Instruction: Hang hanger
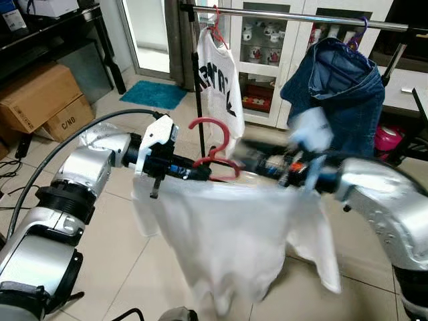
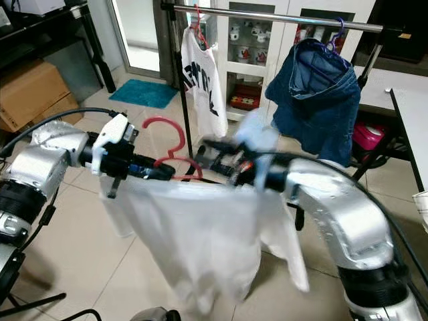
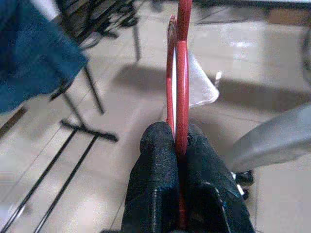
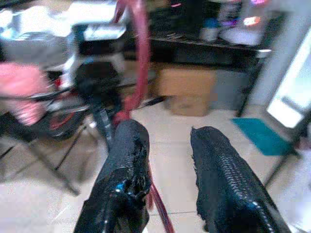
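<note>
A red hanger (image 1: 215, 155) carries a white shirt (image 1: 227, 234) that droops below both arms. My left gripper (image 1: 197, 172) is shut on the hanger's red wire, which the left wrist view shows pinched between the fingers (image 3: 160, 160). My right gripper (image 4: 167, 141) is blurred in the head views and sits just right of the hook, at the hanger's top. Its fingers stand apart, with the red wire beside one of them. The chrome clothes rail (image 1: 301, 15) runs above and behind.
On the rail hang a printed white T-shirt (image 1: 217, 83) and blue jeans (image 1: 341, 93). The rack's black upright (image 1: 198, 100) stands just behind the hook. Cardboard boxes (image 1: 40, 100) are at the left, a teal mat (image 1: 154, 93) lies beyond, and a glass cabinet (image 1: 264, 40) stands behind.
</note>
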Robot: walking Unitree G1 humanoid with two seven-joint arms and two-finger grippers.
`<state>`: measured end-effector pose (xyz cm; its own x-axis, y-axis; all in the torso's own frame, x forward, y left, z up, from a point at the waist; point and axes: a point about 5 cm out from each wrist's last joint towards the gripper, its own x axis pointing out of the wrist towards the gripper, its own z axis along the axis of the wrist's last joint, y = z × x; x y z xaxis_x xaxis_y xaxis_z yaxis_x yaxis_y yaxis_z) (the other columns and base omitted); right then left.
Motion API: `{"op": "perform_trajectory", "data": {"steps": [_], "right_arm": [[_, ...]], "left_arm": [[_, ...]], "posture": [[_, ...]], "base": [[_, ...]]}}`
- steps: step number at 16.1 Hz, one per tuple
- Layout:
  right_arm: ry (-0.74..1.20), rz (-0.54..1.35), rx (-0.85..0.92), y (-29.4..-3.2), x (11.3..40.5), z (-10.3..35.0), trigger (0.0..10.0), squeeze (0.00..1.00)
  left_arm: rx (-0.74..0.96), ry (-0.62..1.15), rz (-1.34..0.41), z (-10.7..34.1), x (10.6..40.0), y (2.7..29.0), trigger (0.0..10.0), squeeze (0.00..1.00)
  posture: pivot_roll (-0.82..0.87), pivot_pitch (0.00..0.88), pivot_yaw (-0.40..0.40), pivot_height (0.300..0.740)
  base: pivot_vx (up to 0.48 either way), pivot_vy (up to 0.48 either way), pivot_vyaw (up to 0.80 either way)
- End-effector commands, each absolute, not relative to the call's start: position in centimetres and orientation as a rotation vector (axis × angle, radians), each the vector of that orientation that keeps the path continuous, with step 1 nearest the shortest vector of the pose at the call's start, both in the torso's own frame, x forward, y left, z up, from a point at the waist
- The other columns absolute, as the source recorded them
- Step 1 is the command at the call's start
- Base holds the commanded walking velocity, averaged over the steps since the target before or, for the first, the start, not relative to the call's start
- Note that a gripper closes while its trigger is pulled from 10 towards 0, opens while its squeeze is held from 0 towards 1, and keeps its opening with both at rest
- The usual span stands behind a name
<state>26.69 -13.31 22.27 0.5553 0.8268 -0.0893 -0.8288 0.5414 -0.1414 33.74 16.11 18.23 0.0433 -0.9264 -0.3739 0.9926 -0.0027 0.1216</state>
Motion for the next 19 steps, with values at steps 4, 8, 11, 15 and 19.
{"op": "perform_trajectory", "data": {"steps": [4, 8, 11, 15, 19], "right_arm": [[0.019, 0.783, -0.128, -15.4, 26.3, 22.6, 10.0, 1.0], [0.242, 0.481, -0.048, -15.1, 26.1, 19.5, 10.0, 0.0], [0.401, 0.395, 0.037, -14.3, 26.3, 17.4, 10.0, 0.0], [0.493, 0.29, 0.242, -13.3, 27.2, 17.0, 10.0, 0.0], [0.514, 0.168, 0.395, -13.8, 28.1, 17.1, 10.0, 0.0]], "left_arm": [[0.391, 0.182, -1.352, 17.8, 34.6, 16.2, 0.0, 0.0], [0.317, 0.142, -1.267, 17.5, 35.0, 15.8, 0.0, 0.0], [0.312, 0.128, -1.263, 17.6, 34.9, 15.5, 0.0, 0.0], [0.308, 0.127, -1.278, 17.4, 34.5, 15.2, 0.0, 0.0], [0.308, 0.135, -1.307, 17.4, 34.2, 15.0, 0.0, 0.0]], "posture": [[-0.14, 0.0, 0.117, 0.74], [-0.14, 0.0, 0.125, 0.74], [-0.13, 0.0, 0.119, 0.74], [-0.13, 0.0, 0.116, 0.74], [-0.13, 0.0, 0.117, 0.74]], "base": [[0.0, 0.0, 0.0], [0.0, 0.0, 0.0], [0.0, 0.0, 0.0], [0.0, 0.0, 0.0], [0.0, 0.0, 0.0]]}}
